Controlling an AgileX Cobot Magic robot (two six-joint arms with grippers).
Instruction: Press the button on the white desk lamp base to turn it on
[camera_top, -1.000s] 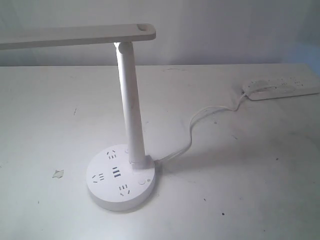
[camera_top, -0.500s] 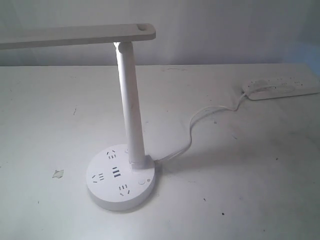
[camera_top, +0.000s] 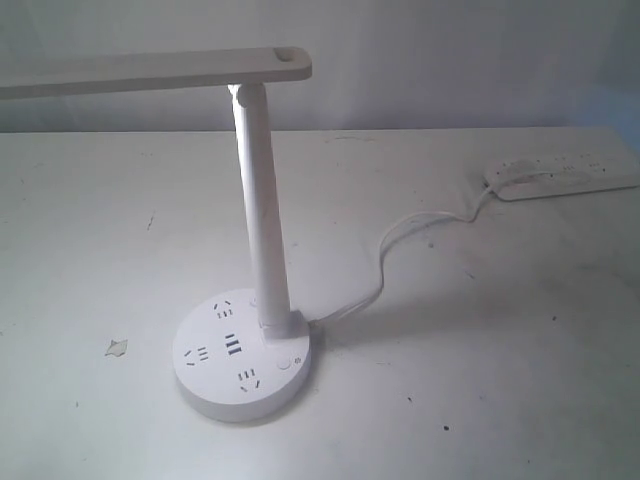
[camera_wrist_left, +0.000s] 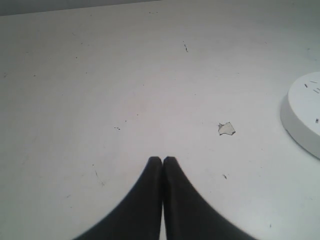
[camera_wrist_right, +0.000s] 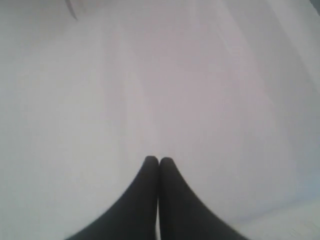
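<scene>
**STATUS: RIGHT ARM MOVING, BOTH GRIPPERS CLEAR OF LAMP**

Nothing on the table has moved since the earlier exterior frames: lamp, cord and strip lie as before.

**Arm pose.** Neither arm shows in the exterior view. The left gripper (camera_wrist_left: 162, 160) hangs over bare table, its dark fingers pressed together and holding nothing. The white desk lamp base (camera_wrist_left: 305, 112) sits well apart from it, with a small torn scrap (camera_wrist_left: 226, 129) between the two. The right gripper (camera_wrist_right: 158, 160) also has its jaws together, empty, over a blurred white surface.

**Task item.** The base (camera_top: 215, 385) stands near the front of the table (camera_top: 500, 380). The button (camera_top: 284, 364) is on the base's top face, just beside the foot of the column (camera_top: 262, 220), and is untouched.

**Surface and room.**
- The table is white, with dark specks.
- A white cord (camera_top: 385, 260) runs from the base to a power strip (camera_top: 565, 175) at the far right.
- A pale wall (camera_top: 450, 60) stands behind.
</scene>
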